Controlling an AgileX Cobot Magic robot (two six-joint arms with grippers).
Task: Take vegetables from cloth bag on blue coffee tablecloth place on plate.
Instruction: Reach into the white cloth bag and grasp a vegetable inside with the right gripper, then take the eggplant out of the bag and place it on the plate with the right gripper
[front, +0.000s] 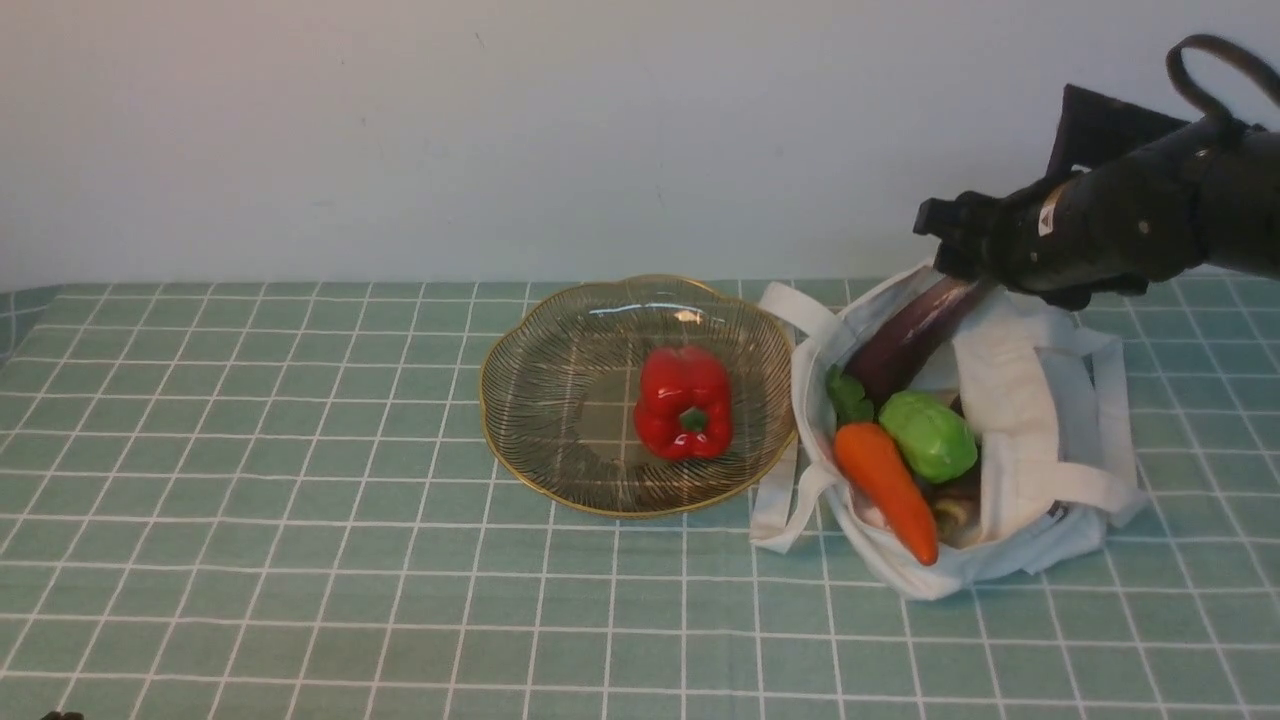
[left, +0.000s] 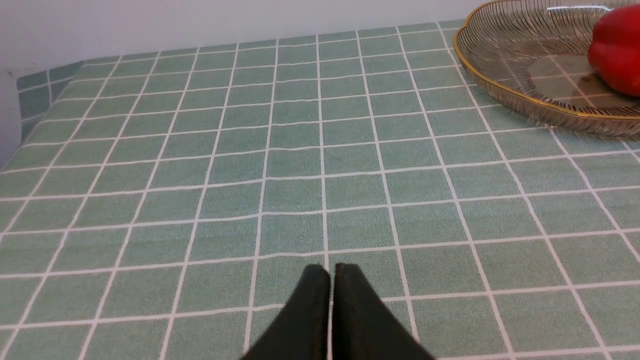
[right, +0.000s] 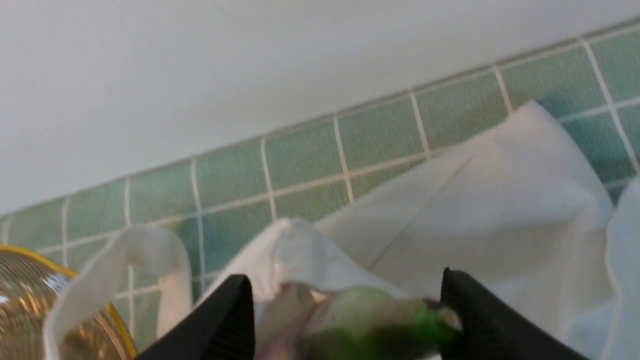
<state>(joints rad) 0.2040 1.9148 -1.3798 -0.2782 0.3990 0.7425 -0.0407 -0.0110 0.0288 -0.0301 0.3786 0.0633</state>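
Fingers (right: 227, 320) on your right gripper (right: 344, 276) are standing wide apart and gripping nothing. They are straddling a blurred greenish piece at the mouth of the cloth bag (front: 1030, 420), and you cannot tell from the wrist view which vegetable it is. In the front view that gripper is hovering at the raised far end of the eggplant (front: 915, 335), which is sticking out of the bag at a slant. The carrot (front: 885, 485) and the lumpy green vegetable (front: 930, 435) are lying in the bag opening, touching each other, with the carrot tip pointing toward you. The bag is lying on the tablecloth (front: 250, 450) just to the right of the plate (front: 530, 400), with one strap just beside the gold rim. The plate is holding only the red bell pepper (front: 685, 403). Your left gripper (left: 331, 267) is sitting low over bare tablecloth, well away from the bag, its fingers (left: 310, 310) pressed together with nothing between them.
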